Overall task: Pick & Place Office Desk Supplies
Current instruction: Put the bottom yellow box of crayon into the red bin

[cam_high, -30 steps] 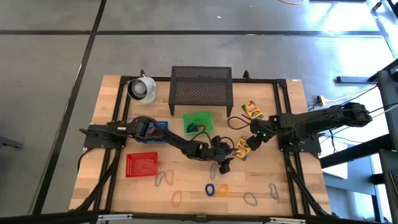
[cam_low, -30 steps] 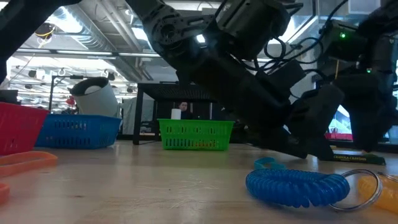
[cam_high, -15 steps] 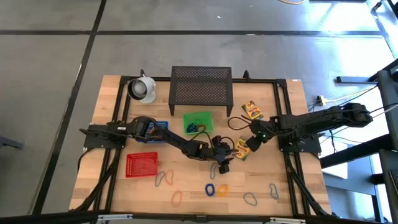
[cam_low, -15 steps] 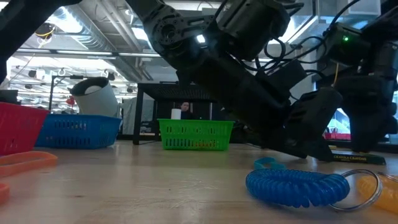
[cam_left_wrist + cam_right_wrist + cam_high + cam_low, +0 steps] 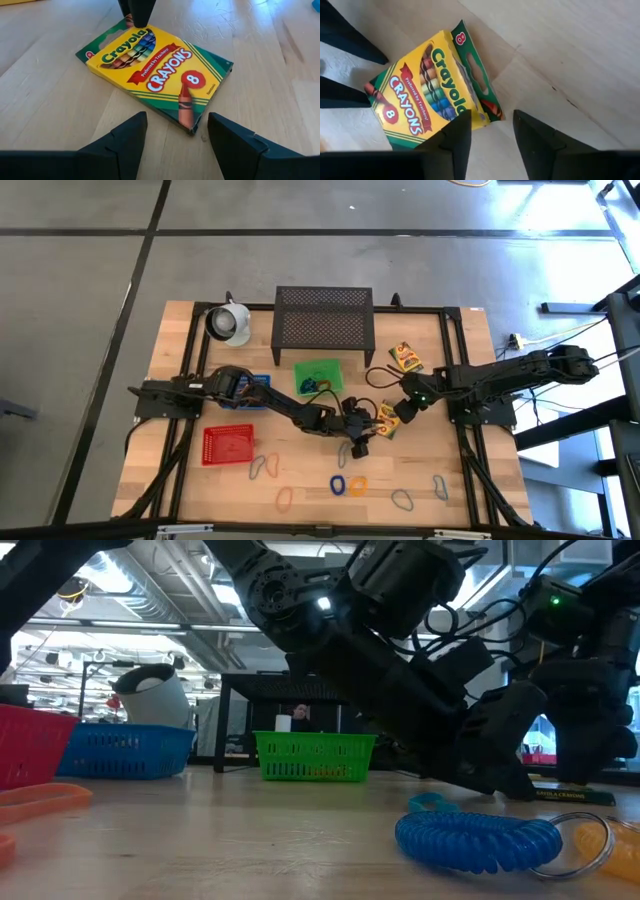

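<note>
Although both arms reach toward the same spot near the table's middle, little has shifted over the past second: in the high view the right gripper (image 5: pixel 406 408) has edged slightly closer to the flat yellow-and-green cardboard crayon box (image 5: pixel 388 420), while the left gripper (image 5: pixel 358 442) sits where it was. The box lies flat on the wooden tabletop (image 5: pixel 450 350), between the two grippers: just ahead of the left fingers in the left wrist view, and ahead and to the left of the right fingers (image 5: pixel 457 137) in the right wrist view, one corner reaching toward the gap between them.

The left fingers (image 5: pixel 125 145) stand wide apart, with bare wood between them and the box just beyond their tips, so nothing is held on that side. The right fingers stand apart too, narrower than a second ago, and they appear to hover at the box's corner rather than clamp it; I judge that no grip is made yet.

For the task, this reads as the approach to a pick, not yet a lift. A second crayon box (image 5: pixel 404 357) of the same yellow kind lies well beyond the right gripper, and the coloured rubber-band loops (image 5: pixel 347 484) lie untouched along the table edge nearer the left gripper.
</note>
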